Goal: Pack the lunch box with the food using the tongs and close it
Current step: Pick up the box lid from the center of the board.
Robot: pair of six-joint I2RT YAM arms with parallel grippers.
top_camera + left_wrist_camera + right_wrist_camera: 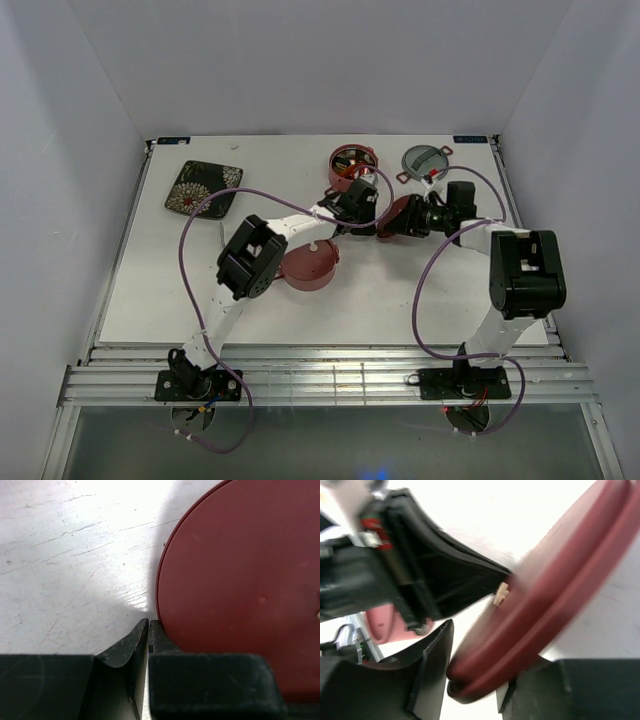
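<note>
Slipping is the risk: right jaws clamp the tilted red lid (560,590) by its rim alone; left jaws, together at its nine-o'clock edge, seemingly grip nothing.

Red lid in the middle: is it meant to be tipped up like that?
Yes, the lid looks askew: it is tilted steeply in the right gripper instead of lying flat, with the left gripper at its rim.
</note>
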